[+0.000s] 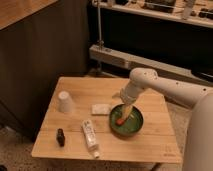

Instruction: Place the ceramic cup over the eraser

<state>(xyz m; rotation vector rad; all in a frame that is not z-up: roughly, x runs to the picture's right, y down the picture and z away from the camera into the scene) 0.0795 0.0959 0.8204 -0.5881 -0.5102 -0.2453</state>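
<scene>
The ceramic cup [64, 102] is small, white and tapered, and stands upside down on the left part of the wooden table [75, 85]. The eraser [100, 109] is a flat white block lying near the table's middle, between the cup and a green bowl [131, 126]. My gripper [121, 118] hangs from the white arm [150, 85], which comes in from the right. The gripper points down into the green bowl, to the right of the eraser and well away from the cup. It holds nothing that I can make out.
A white tube [90, 135] lies near the front edge, in front of the eraser. A small dark bottle [60, 137] stands at the front left. A dark cabinet wall [45, 50] is close behind the table on the left, with a shelf unit [150, 30] behind.
</scene>
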